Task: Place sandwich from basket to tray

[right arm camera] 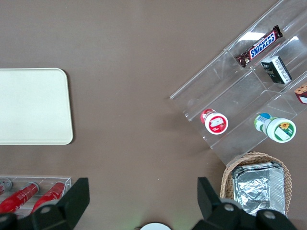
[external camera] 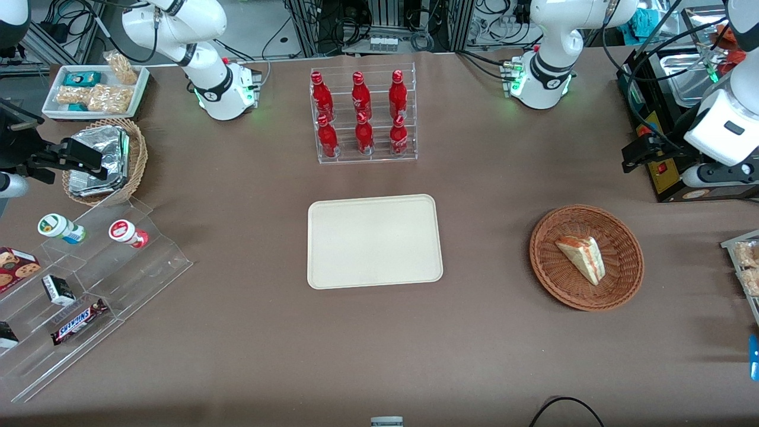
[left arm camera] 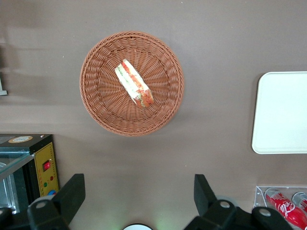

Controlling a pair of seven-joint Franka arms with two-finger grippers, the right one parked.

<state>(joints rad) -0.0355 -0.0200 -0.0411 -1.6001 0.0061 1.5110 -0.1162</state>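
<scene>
So the brown desk (external camera: 504,356) takes up basically everything here. Sitting mid-desk is the cream tray (external camera: 375,241), nothing on it. Toward the working arm's end is the reddish wicker basket (external camera: 586,257), well apart from the tray, and the sandwich (external camera: 581,258) is lying inside it on its side, roughly in the middle, filling layers showing. The rack of red bottles (external camera: 363,115) sits farther from the front camera than the tray. The tool (left arm camera: 139,194) is hanging up above the desk near the basket, fingers spread wide, nothing between them.
</scene>
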